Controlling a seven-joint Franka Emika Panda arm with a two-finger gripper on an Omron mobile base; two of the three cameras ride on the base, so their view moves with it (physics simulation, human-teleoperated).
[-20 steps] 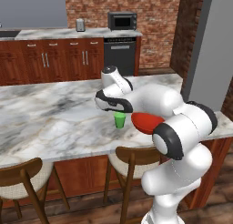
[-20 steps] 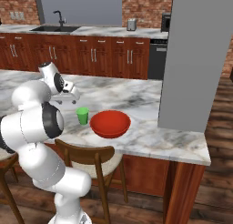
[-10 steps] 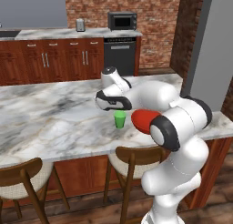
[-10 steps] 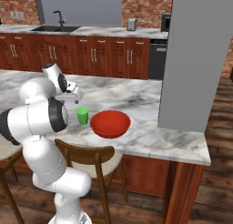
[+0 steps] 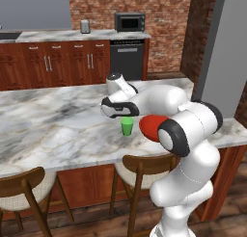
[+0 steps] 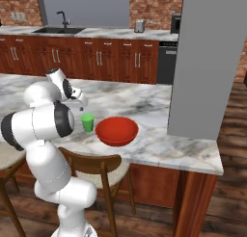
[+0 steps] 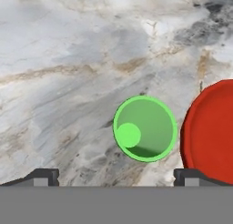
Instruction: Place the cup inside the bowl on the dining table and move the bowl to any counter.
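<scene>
The robot arm (image 5: 188,135) is glossy white with rounded, bulging segments and black rings at its joints. Its gripper (image 7: 116,175) has two small dark grey, blocky finger tips.

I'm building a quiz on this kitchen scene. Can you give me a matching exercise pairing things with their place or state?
1. cup
2. bowl
3. gripper
4. microwave

A. on the far counter
B. open, hovering above the dining table
C. red, beside the green thing
D. upright, empty

Pairs: 1-D, 2-C, 3-B, 4-A
</scene>
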